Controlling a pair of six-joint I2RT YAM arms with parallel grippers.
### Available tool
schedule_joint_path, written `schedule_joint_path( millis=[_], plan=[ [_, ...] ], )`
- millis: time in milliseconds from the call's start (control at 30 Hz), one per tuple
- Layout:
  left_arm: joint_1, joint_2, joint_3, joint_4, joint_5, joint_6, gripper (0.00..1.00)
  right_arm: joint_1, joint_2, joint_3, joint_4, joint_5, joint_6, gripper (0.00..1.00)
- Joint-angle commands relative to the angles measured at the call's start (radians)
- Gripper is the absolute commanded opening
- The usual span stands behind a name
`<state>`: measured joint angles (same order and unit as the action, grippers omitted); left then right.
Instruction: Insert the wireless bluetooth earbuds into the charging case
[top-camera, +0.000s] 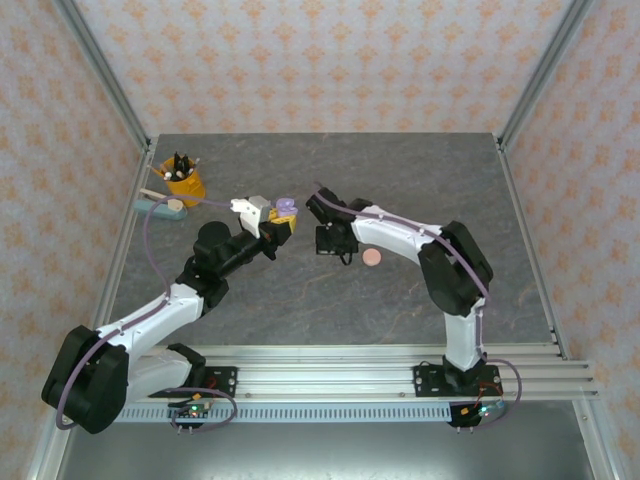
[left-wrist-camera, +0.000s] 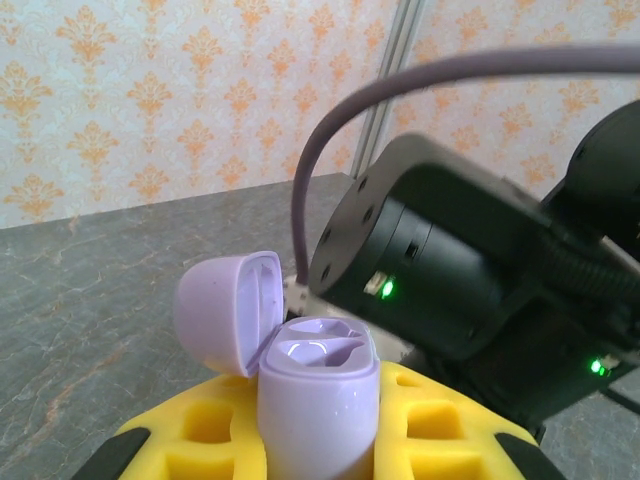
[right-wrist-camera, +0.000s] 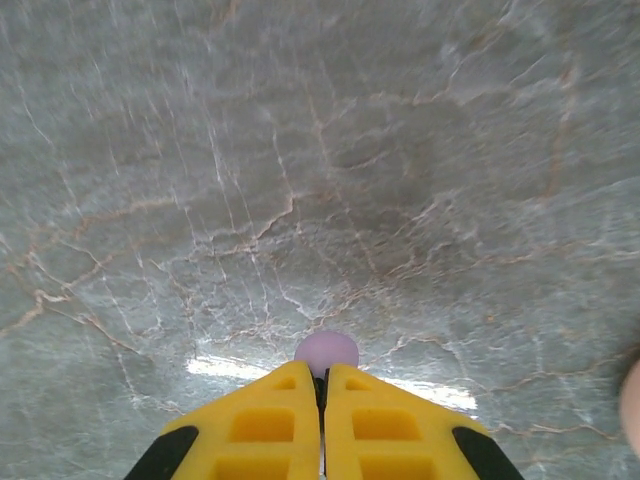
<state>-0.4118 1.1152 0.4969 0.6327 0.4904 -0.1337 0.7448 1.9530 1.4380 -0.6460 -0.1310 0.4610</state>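
Left gripper (left-wrist-camera: 318, 398): I see it clamping the case (left-wrist-camera: 316, 425), lid open.
Right gripper (right-wrist-camera: 322, 378): pinching a lilac bud (right-wrist-camera: 326, 351) low over the table, away from the case.

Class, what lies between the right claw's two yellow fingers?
A small lilac earbud, pinched at the tips of the right claw, seen in the right wrist view.

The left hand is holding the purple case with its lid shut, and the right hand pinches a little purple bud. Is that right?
Almost. The lid is open, flipped back, as the left wrist view shows. The left hand does hold the purple case, and the right hand does pinch the purple bud.
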Motion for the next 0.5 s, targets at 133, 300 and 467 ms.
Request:
schedule_joint_path(
  millis=[133, 300, 467],
  plan=[
    [0.002, -0.031, 0.028, -0.002, -0.011, -0.004, 0.00, 0.024, 0.040, -0.016, -0.023, 0.016, -0.022, 0.08],
    [0.002, -0.036, 0.025, -0.002, -0.013, -0.004, 0.00, 0.029, 0.056, -0.012, -0.044, 0.018, -0.005, 0.13],
    [0.002, -0.046, 0.016, 0.003, -0.016, -0.006, 0.00, 0.030, 0.063, 0.010, -0.069, 0.018, 0.013, 0.19]
  ],
)
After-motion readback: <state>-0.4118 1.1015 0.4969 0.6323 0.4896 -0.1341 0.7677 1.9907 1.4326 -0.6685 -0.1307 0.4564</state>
